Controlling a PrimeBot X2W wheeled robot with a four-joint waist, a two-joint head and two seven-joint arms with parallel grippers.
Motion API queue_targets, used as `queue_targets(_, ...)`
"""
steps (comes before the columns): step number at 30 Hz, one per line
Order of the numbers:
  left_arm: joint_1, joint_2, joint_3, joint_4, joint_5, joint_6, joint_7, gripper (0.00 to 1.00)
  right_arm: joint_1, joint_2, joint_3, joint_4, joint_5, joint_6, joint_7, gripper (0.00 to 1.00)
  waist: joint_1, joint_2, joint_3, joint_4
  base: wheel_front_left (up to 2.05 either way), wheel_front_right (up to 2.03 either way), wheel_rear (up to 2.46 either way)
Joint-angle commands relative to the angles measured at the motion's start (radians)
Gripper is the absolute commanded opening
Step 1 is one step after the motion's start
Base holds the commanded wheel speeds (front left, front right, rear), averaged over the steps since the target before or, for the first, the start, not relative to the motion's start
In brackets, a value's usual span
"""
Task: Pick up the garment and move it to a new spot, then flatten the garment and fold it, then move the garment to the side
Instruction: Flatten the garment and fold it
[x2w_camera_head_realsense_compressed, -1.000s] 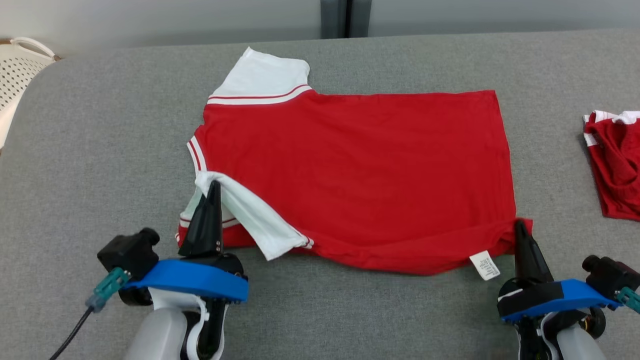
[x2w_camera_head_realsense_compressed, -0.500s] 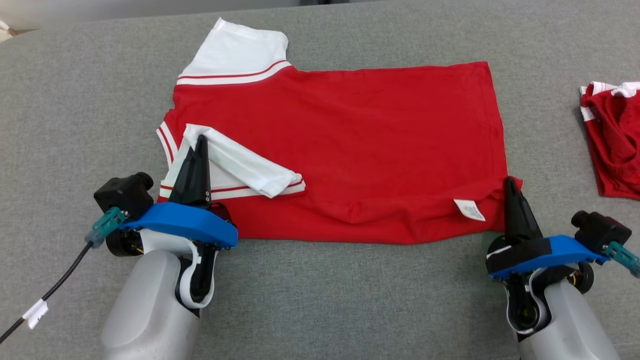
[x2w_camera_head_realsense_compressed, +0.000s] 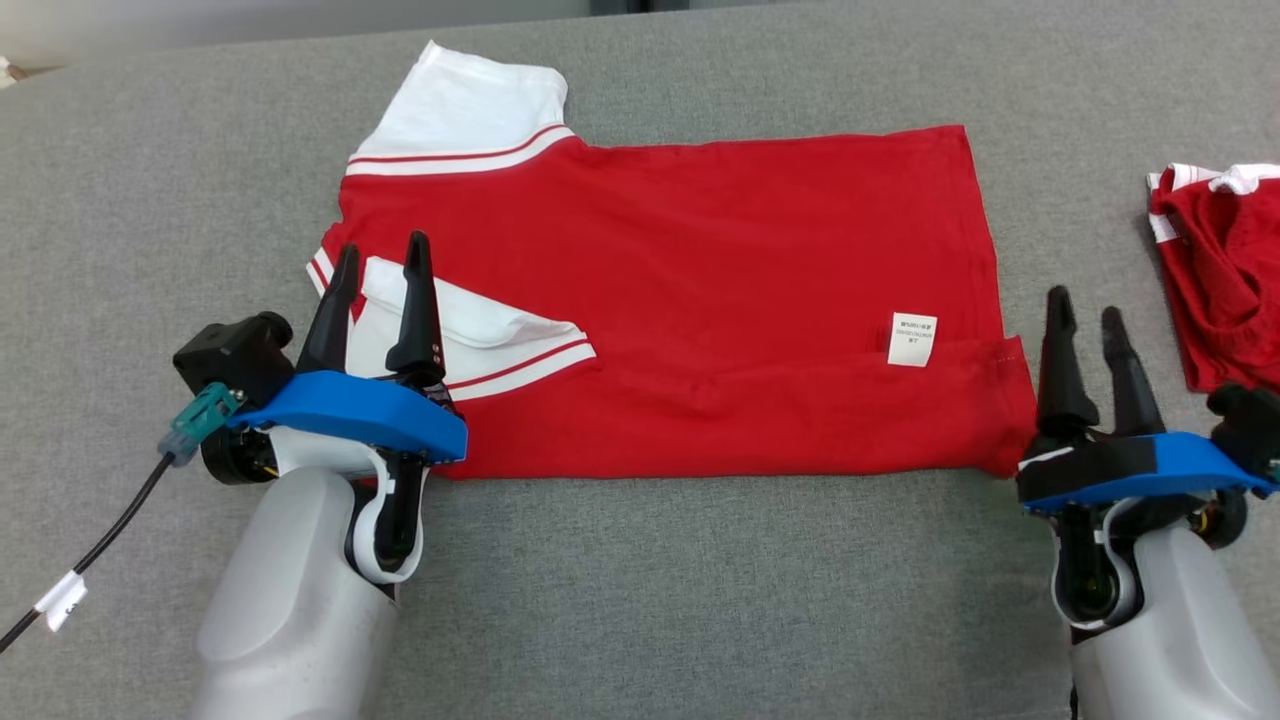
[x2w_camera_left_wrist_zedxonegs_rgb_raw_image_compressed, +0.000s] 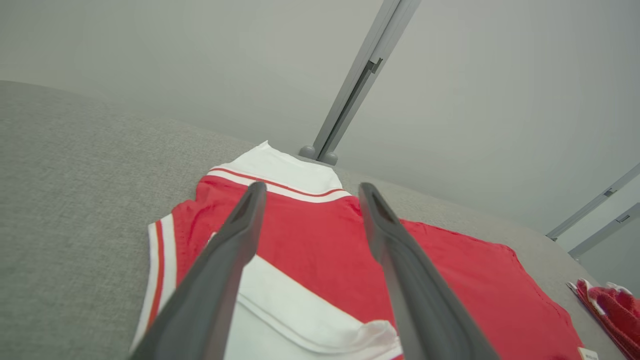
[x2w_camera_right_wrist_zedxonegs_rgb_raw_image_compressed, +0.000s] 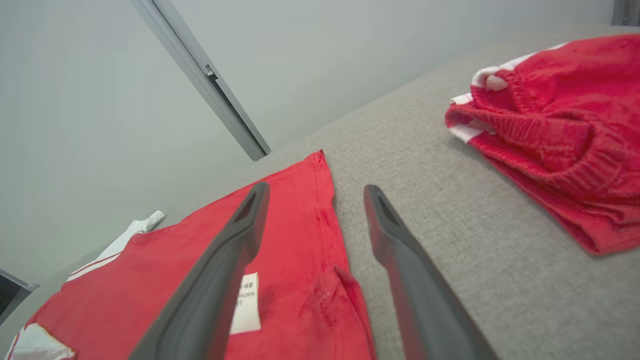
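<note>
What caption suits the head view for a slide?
Left gripper and right gripper, both open, at the near corners of the partly folded red shirt on a grey table.

Soft, even light from above falls bright and flat across the grey table (x2w_camera_head_realsense_compressed: 700, 600). The red shirt (x2w_camera_head_realsense_compressed: 700, 300) throws only a thin shadow along its near edge, and faint shadows sit beside the pale arms (x2w_camera_head_realsense_compressed: 290, 620). The head view is sharp throughout. In the wrist views the wide lens stretches the scene toward the edges, and the nearby dark fingers (x2w_camera_left_wrist_zedxonegs_rgb_raw_image_compressed: 215, 280) look soft.
</note>
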Motion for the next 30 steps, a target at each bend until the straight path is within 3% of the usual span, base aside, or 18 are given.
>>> queue_targets(1, 0.019, 0.004, 0.004, -0.015, 0.007, -0.004, -0.006, 1.0, 0.031, -0.003, -0.012, -0.023, -0.017, 0.0, -0.006, 1.0, 0.0, -0.0002, -0.008, 0.0, 0.0, 0.0, 0.0)
queue_targets(7, 0.111, 0.048, 0.02, -0.085, -0.007, -0.012, 0.014, 1.0, 0.125, -0.003, -0.028, -0.136, -0.127, 0.0, -0.006, 1.0, 0.0, -0.0002, -0.048, 0.006, 0.0, 0.0, 0.0)
queue_targets(11, 0.168, 0.087, 0.033, -0.124, -0.019, 0.014, 0.071, 1.0, 0.169, -0.003, -0.027, -0.176, -0.192, 0.0, -0.006, 1.0, 0.0, -0.0002, -0.07, 0.009, 0.0, 0.0, 0.0)
queue_targets(15, 0.255, 0.141, 0.064, -0.2, -0.059, 0.083, 0.226, 1.0, 0.218, -0.003, -0.02, -0.224, -0.238, 0.0, 0.025, 1.0, 0.0, -0.0002, -0.09, 0.006, 0.0, 0.0, 0.0)
queue_targets(22, 0.334, 0.147, 0.071, -0.259, -0.126, 0.145, 0.413, 1.0, 0.245, -0.003, -0.007, -0.257, -0.232, 0.0, 0.053, 1.0, 0.0, -0.0002, -0.084, -0.007, 0.0, 0.0, 0.0)
queue_targets(30, 0.391, 0.155, 0.078, -0.297, -0.136, 0.229, 0.493, 1.0, 0.247, -0.002, 0.0, -0.265, -0.234, 0.0, 0.059, 1.0, 0.0, -0.0002, -0.061, -0.03, 0.0, 0.0, 0.0)
